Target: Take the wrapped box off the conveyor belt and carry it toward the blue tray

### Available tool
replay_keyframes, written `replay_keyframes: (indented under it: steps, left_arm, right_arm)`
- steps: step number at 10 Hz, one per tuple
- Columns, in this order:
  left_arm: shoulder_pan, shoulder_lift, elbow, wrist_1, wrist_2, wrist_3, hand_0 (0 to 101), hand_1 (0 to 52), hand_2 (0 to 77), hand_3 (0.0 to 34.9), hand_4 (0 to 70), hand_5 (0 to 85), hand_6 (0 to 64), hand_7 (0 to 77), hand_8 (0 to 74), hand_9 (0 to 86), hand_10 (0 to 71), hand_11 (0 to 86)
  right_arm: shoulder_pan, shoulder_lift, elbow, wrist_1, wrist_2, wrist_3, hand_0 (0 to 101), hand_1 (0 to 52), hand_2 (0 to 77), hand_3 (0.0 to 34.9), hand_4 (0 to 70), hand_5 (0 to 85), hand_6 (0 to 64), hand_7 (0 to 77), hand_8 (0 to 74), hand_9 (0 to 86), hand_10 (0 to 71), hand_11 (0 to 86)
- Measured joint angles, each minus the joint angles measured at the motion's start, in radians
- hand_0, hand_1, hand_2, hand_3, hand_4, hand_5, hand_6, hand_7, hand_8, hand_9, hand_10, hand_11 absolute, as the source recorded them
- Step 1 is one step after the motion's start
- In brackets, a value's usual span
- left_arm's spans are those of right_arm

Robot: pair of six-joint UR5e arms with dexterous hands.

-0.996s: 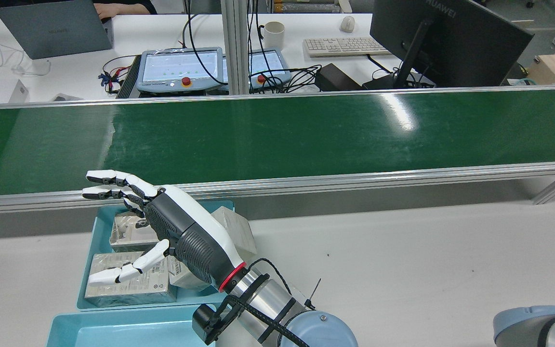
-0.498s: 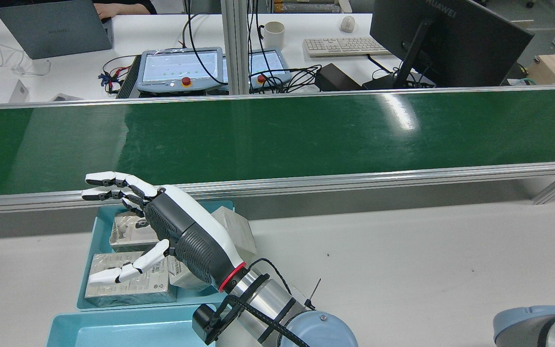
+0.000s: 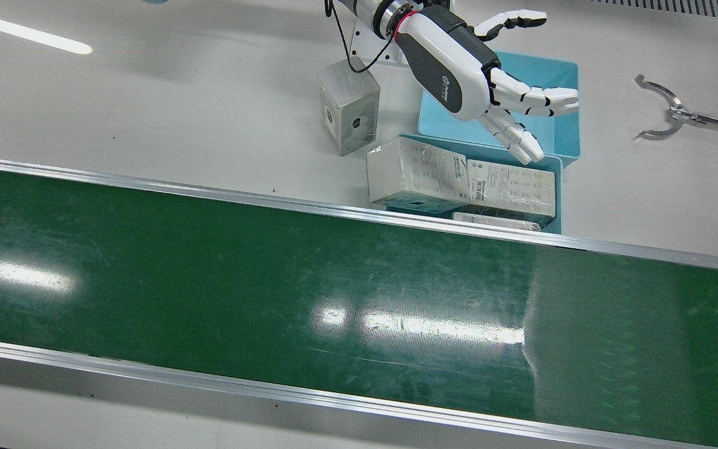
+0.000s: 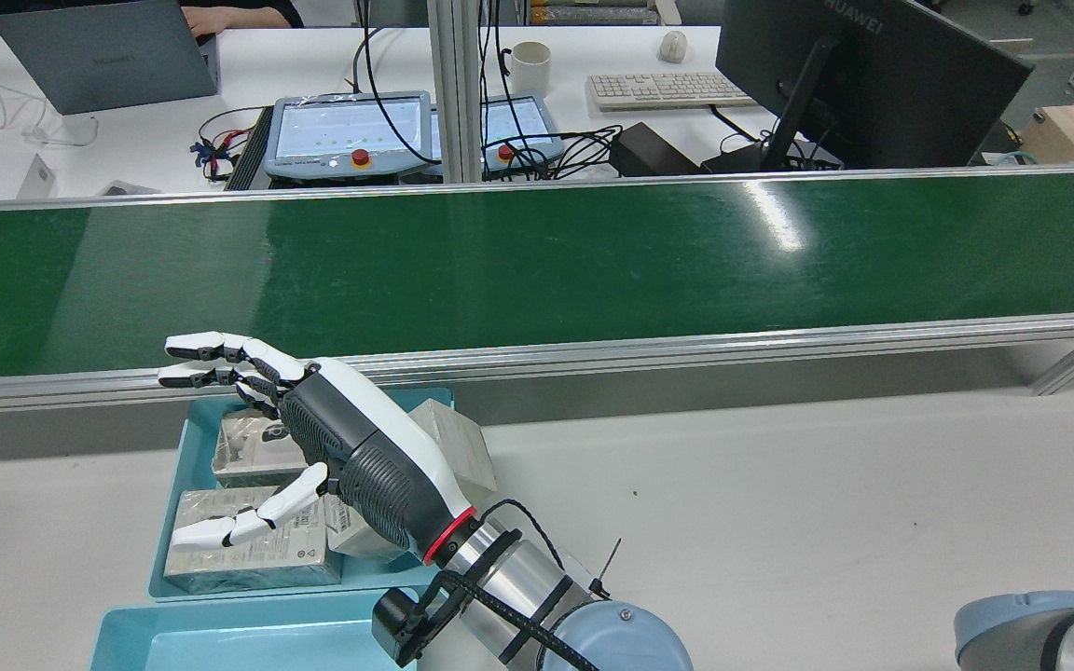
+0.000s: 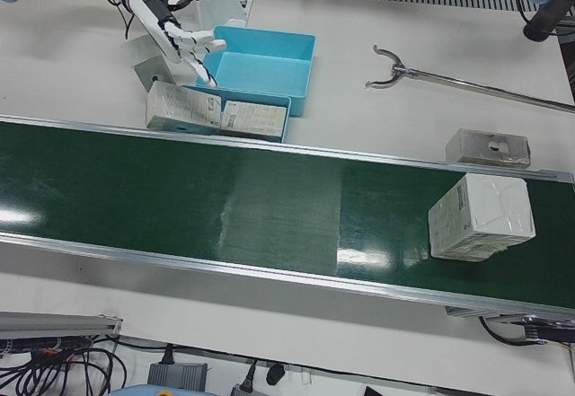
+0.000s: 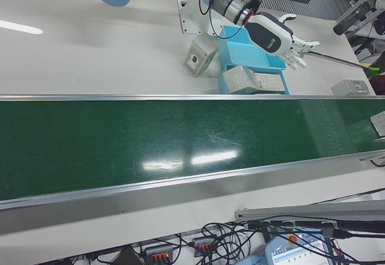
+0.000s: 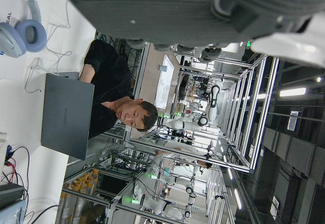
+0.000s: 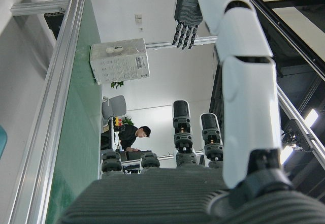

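The wrapped white box [image 5: 481, 216] stands on the green conveyor belt [image 5: 225, 207], far down the belt from the trays; it also shows at the frame edge [image 6: 379, 122] and as a pale box [image 8: 119, 61] in the right hand view. My right hand [image 4: 351, 457] hovers open, fingers spread, over the blue tray [image 4: 169, 508] beside the belt, holding nothing. That tray [image 3: 555, 187] holds wrapped boxes [image 3: 459, 178]. A second, empty blue tray [image 3: 558, 68] sits behind it. My right hand [image 8: 203, 178] shows also in its own view, fingers extended and apart.
A grey block [image 3: 349, 115] stands beside the trays and another grey block [image 5: 490, 147] lies by the belt's rail. A metal claw tool [image 3: 664, 115] lies on the white table. Desks with a monitor [image 4: 863, 84] and a seated person [image 7: 111, 107] are beyond the belt.
My right hand stays in place over the tray. A pale patch on the belt drifts slightly to the right in the rear view.
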Motion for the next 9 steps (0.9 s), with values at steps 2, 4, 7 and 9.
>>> replay_keyframes:
  steps: [2,4,7,9]
  left_arm:
    - [0.000,0.000,0.000,0.000,0.000,0.000,0,0.0,1.1,0.0,0.0,1.1,0.0,0.0,0.0,0.0,0.0,0.0]
    - [0.000,0.000,0.000,0.000,0.000,0.000,0,0.0,1.1,0.0,0.0,1.1,0.0,0.0,0.0,0.0,0.5,0.0]
    - [0.000,0.000,0.000,0.000,0.000,0.000,0,0.0,0.5,0.0,0.0,1.1,0.0,0.5,0.0,0.0,0.5,0.0]
    - [0.000,0.000,0.000,0.000,0.000,0.000,0,0.0,1.1,0.0,0.0,1.1,0.0,0.0,0.0,0.0,0.0,0.0]
  right_arm:
    - [0.000,0.000,0.000,0.000,0.000,0.000,50,18.5,21.3,14.4,6.5,21.8,10.9,19.1,1.1,3.8,3.3,7.1]
    - [0.000,0.000,0.000,0.000,0.000,0.000,50,18.5,21.3,14.7,3.8,21.8,10.9,19.1,2.2,3.8,3.3,7.1]
    - [0.000,0.000,0.000,0.000,0.000,0.000,51,19.1,19.1,20.2,3.8,13.1,7.1,13.6,0.5,2.2,2.7,6.0]
    - [0.000,0.000,0.000,0.000,0.000,0.000,51,19.1,18.0,30.5,2.2,11.5,3.3,10.4,0.5,1.6,1.6,4.9]
